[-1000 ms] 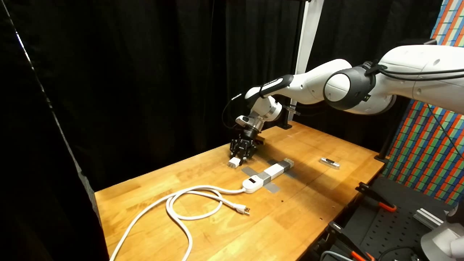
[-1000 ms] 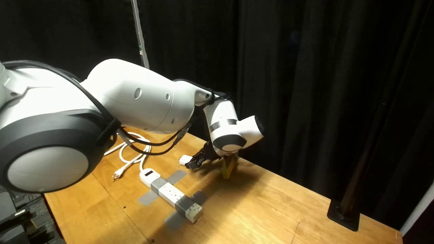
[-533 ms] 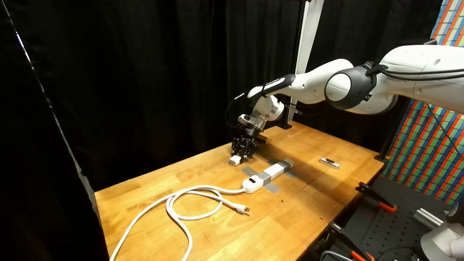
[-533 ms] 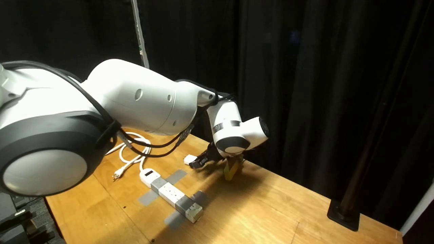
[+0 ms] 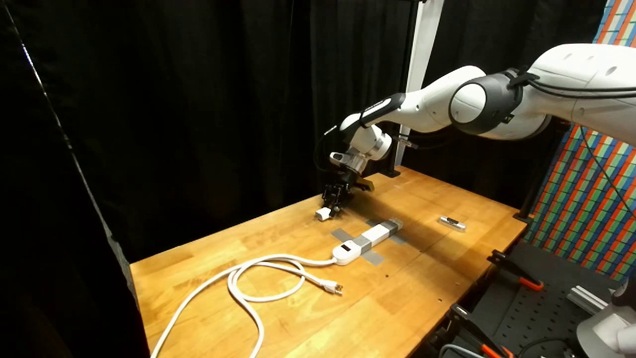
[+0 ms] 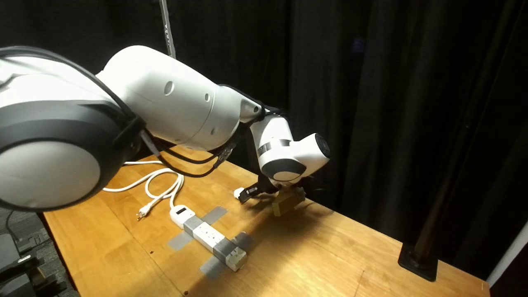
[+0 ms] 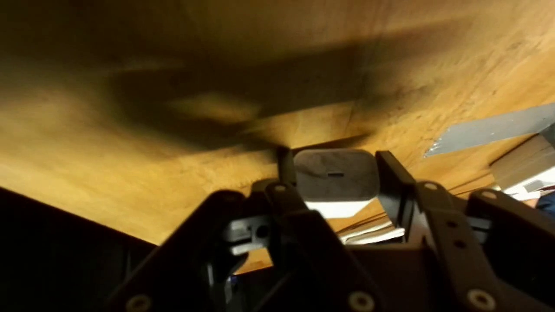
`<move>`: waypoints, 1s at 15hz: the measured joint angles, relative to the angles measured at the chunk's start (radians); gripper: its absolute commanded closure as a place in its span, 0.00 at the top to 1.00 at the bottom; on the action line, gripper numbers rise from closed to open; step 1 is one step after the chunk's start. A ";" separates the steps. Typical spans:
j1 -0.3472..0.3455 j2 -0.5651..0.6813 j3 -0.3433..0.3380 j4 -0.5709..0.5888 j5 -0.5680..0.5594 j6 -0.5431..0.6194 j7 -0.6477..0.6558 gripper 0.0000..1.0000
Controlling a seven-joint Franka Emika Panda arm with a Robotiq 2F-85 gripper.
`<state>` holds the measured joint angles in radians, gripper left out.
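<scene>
Light from above: tabletop (image 5: pixel 377 298) bright w/ glare at near edge in an ext. view; arm (image 6: pixel 165 95) nearly blown out on top, soft shadow below. Black curtain (image 5: pixel 198 124) v. dark. Wrist view dim, tool (image 7: pixel 334 169) partly blurred, shadows heavy & smeary.

white arm (image 6: pixel 177 99) | black cables (image 6: pixel 194 175) | black jaws | pale round screws (image 7: pixel 481 299)

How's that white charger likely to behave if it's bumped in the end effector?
Likely stiff: the charger is a solid-looking block, undented between the fingers. It may twist if its far end is hit, since it juts past the end effector in both exterior views. Probably won't roll if dropped: flat sides, though rounded corners.
</scene>
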<state>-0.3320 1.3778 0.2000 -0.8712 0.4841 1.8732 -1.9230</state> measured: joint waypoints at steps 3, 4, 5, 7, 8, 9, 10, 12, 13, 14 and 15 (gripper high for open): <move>0.002 -0.080 -0.010 -0.138 0.006 0.113 0.039 0.22; 0.003 -0.108 -0.013 -0.186 0.010 0.159 0.042 0.22; 0.003 -0.135 -0.017 -0.234 0.014 0.205 0.044 0.22; 0.004 -0.188 -0.024 -0.330 0.026 0.301 0.044 0.22; 0.004 -0.213 -0.029 -0.377 0.033 0.347 0.044 0.22; 0.004 -0.240 -0.035 -0.425 0.038 0.394 0.044 0.22; 0.001 -0.266 -0.037 -0.473 0.038 0.441 0.044 0.22; -0.007 -0.315 -0.035 -0.567 0.037 0.533 0.044 0.22; -0.012 -0.340 -0.033 -0.614 0.036 0.578 0.043 0.22; -0.016 -0.364 -0.030 -0.662 0.035 0.622 0.043 0.22; -0.021 -0.389 -0.026 -0.710 0.033 0.668 0.041 0.22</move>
<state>-0.3525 0.9892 0.1744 -1.5817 0.5173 2.5412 -1.8817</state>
